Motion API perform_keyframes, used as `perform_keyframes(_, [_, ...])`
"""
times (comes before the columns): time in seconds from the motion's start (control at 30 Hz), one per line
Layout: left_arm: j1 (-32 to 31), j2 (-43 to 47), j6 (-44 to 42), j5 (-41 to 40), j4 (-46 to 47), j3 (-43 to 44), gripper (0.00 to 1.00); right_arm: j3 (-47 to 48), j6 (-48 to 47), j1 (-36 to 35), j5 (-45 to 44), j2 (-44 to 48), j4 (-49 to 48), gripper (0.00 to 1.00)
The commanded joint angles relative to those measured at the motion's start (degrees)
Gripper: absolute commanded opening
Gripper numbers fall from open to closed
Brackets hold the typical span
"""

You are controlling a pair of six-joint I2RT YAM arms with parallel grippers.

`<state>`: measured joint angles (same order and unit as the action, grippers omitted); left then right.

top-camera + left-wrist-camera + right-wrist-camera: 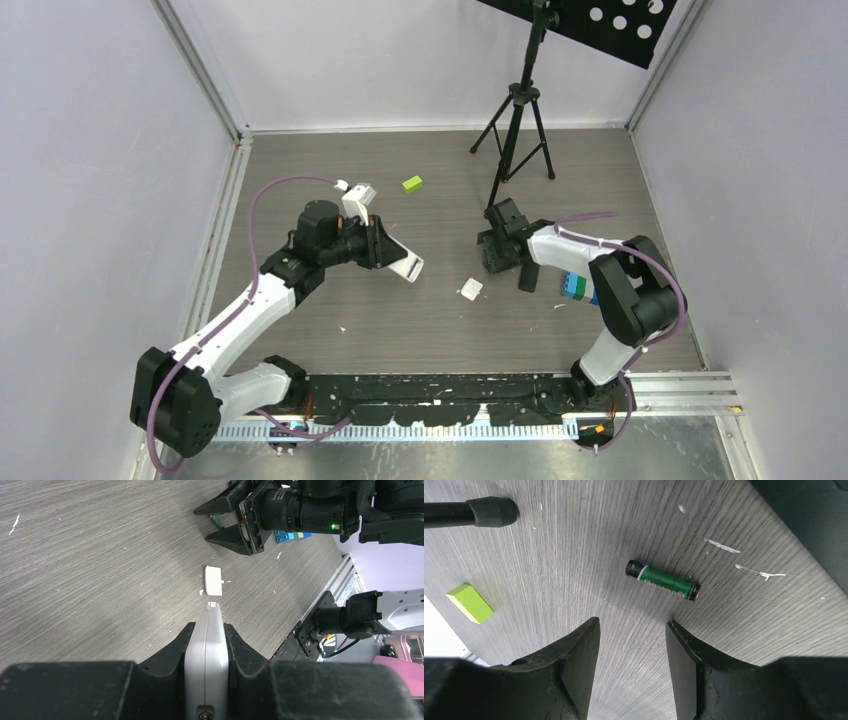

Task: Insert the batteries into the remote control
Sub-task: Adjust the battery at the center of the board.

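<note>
Surface: grey wood-grain tabletop (420, 330), flecked with white chips and scuffs. An aluminium rail (680, 385) runs along the near edge.

Room: pale lilac walls (90, 150) close in the left, far and right sides, with metal posts at the far corners.

Standing fixture: black tripod (515, 120) at the far right. It carries a black perforated panel (600, 25) at the top of the overhead view.

Loose items:
- Lime-green block (412, 184), far centre, well apart from both arms.
- Small white flat plate (470, 289), mid-table between the two grippers and touching neither.
- Blue and green brick stack (573, 287), on the right beside the right arm's forearm.

Task items:
- Remote control (407, 263), white and slim, left of centre. It is clamped edge-on in the left gripper (378, 243), whose fingers are clenched tight on its sides. Its free end points toward the white plate.
- Green battery (663, 580), one only in sight, with black ends. It lies flat on the table right of centre, near a tripod foot and just beyond the right gripper's fingertips, which do not touch it.

Right gripper (632, 625): fingers spread apart and grasping nothing, hovering low over bare table.

Containers: only the remote's battery bay. No view shows whether anything is in it.
</note>
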<state>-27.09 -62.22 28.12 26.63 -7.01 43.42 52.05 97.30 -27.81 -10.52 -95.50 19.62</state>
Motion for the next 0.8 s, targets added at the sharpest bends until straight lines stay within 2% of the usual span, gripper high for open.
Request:
perform_keyframes(0.0, [0.2,1.0,0.01,0.53,3.16,-0.18,0.0,-0.94,1.17,-0.14,-6.25,2.08,3.99,0.57])
perform_keyframes(0.2, [0.2,1.08,-0.16,0.44,2.97,-0.18,0.0,-0.25,-1.51,0.04,-8.51,4.08,6.24,0.57])
perform_keyframes(0.4, [0.2,1.24,-0.17,0.26,3.13,-0.26,0.0,0.59,-3.64,0.49,-13.82,8.32,10.44,0.62])
perform_keyframes(0.53, [0.2,1.46,-0.25,0.27,3.03,-0.18,0.0,1.24,-9.12,1.82,-15.61,9.9,10.94,0.63])
perform_keyframes(0.63, [0.2,1.75,-0.52,0.11,2.77,-0.09,0.0,4.12,-22.05,1.95,-16.77,9.32,10.32,0.64])
perform_keyframes(0.77, [0.2,2.11,-0.61,-0.09,2.36,0.0,0.0,7.37,-45.97,1.98,-9.53,6.96,3.71,0.64])
